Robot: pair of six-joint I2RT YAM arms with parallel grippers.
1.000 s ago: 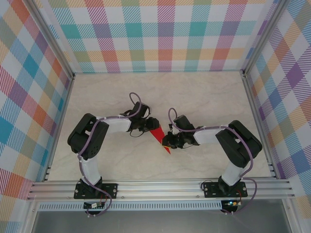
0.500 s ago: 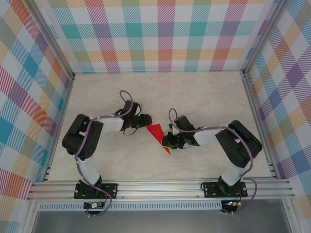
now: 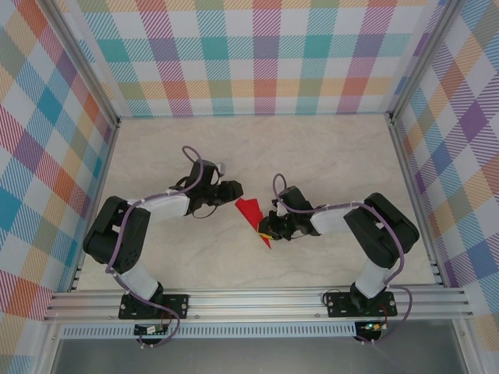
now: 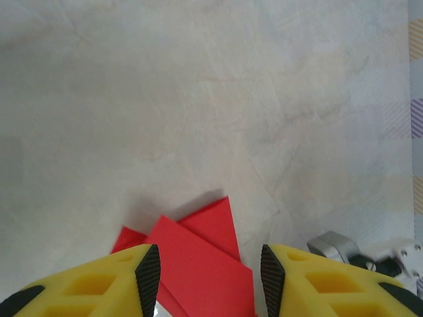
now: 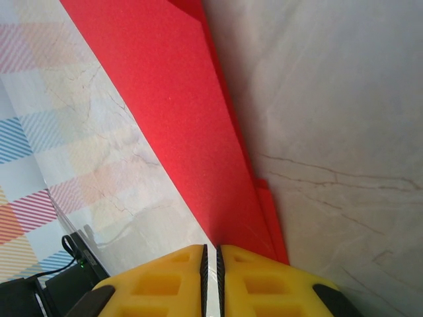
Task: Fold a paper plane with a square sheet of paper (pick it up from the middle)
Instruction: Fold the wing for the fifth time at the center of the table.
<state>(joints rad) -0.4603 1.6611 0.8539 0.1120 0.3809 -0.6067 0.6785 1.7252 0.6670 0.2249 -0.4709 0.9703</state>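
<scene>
Top external view shows the red paper plane (image 3: pixel 251 212) lying near the middle of the tabletop (image 3: pixel 335 156), between the two arms. It is a narrow pointed shape with its tip toward the near edge. The right tool (image 3: pixel 270 227) sits at the lower, pointed part. In the right wrist view its jaws are pressed almost together and the thin slit between them shows pale tabletop, so I judge it is pressing on the plane from above, not clenched on it.

The left tool (image 3: pixel 232 189) is just beside the wide far end. In the left wrist view its jaws stand apart, released. The folded layers lie flat below and between them, and I see no pad touching the paper.

The step in hand seems to be a later fold, with one side pinned and the other free. The next move probably calls for the left tool to come down on one flap only, close gently, and turn it along the centre crease. Thin paper can slip or take a wrong crease there.
</scene>
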